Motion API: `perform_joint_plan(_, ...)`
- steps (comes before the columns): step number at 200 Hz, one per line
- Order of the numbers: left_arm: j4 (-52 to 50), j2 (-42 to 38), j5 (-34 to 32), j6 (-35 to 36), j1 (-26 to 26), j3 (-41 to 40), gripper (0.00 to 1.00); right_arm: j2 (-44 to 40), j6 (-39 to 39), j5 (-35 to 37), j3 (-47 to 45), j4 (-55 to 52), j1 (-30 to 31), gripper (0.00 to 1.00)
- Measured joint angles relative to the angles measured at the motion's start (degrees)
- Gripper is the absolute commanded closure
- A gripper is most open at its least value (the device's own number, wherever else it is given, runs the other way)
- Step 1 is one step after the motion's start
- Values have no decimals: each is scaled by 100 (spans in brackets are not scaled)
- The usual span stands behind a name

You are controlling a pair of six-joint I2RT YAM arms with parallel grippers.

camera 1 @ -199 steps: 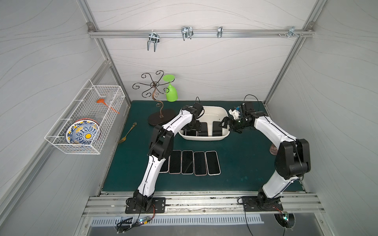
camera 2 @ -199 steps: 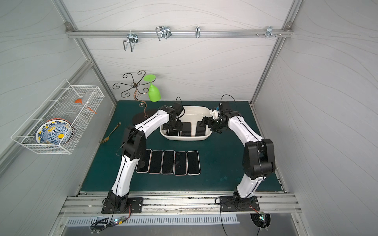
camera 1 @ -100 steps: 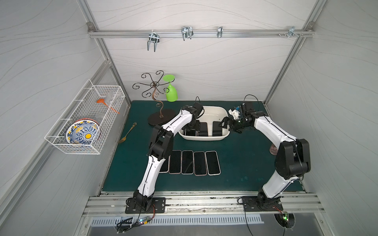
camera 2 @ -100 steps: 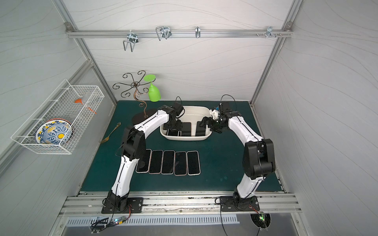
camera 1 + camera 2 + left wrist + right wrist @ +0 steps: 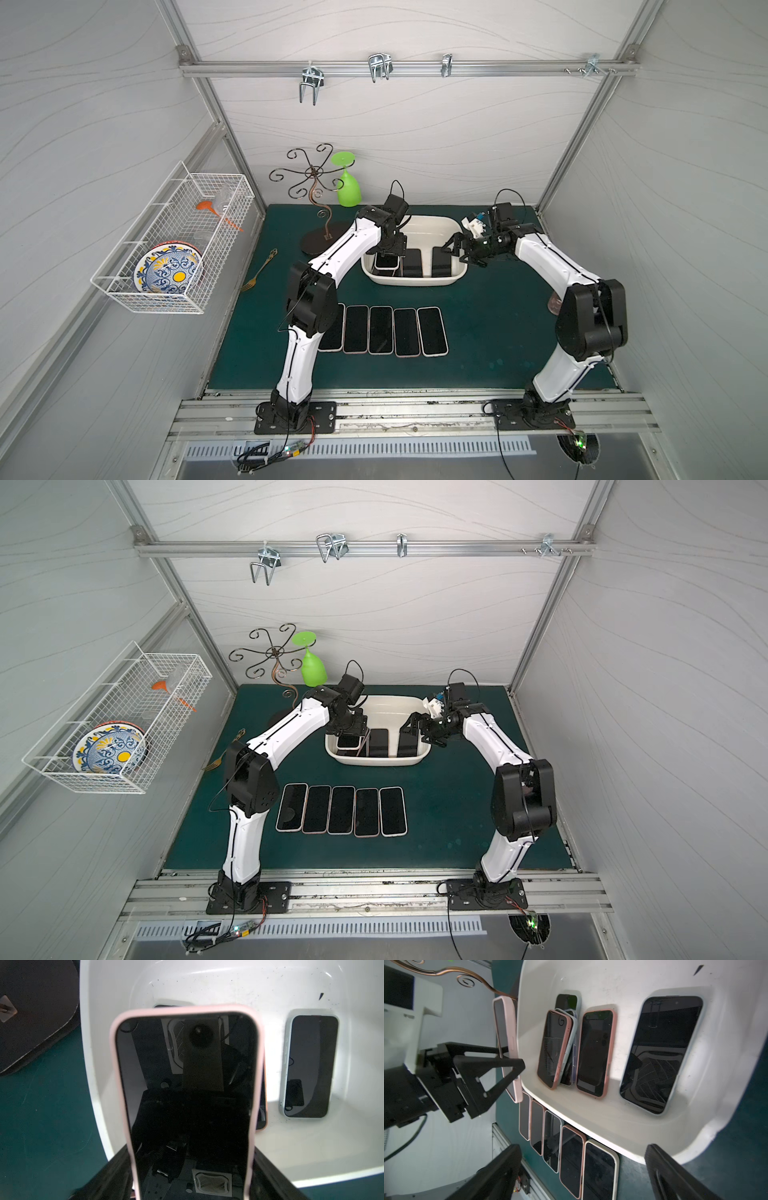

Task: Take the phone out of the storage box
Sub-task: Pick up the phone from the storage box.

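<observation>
One phone [image 5: 187, 1084]: pink-cased, long axis near-far, screen up, over the storage box [image 5: 411, 280] left end
Left fingers [image 5: 500, 1065]: clamping its long edges
Right fingers [image 5: 666, 1174]: spread, empty

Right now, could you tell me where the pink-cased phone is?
In the left wrist view, the pink-cased phone is between the left gripper's fingers, above the storage box's left end.

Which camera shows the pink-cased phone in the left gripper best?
Left wrist: the pink-cased black-screen phone fills the frame, screen face-on. Right wrist shows it edge-on, clamped by the left gripper near the rim of the cream-white plastic storage box. Both top views show it small, half hidden under the gripper.
</observation>
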Motion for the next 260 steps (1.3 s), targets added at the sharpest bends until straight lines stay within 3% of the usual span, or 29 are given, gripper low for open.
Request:
perform_joint_plan(42,184,-629,398,-57,-2,-715,40,527,837,-782,422,852,85,1)
perform_joint_plan(88,503,-1250,903,-223,-33,-1403,40,1233,1497,-1174,1045,1364,581,10)
perform_joint_plan(171,787,-1325,1290,-372,-39,-1624,41,1727,1873,-1401,1436,1552,1202,21)
perform_joint_plan(194,837,-1325,1333,-376,-39,-1624,41,1788,1851,-1421,1541,1539,1270,35)
perform_joint_plan(221,837,-1327,1379,-396,-42,-1624,41,1882,1849,-1432,1683,1464,1318,68)
perform_joint_plan(235,841,-1329,1394,-413,-42,-1624,41,1921,1867,-1438,1714,1423,1338,73)
perform_joint_plan(260,835,-1340,1443,-483,-42,-1626,40,1952,1869,-1495,1740,1375,1349,93)
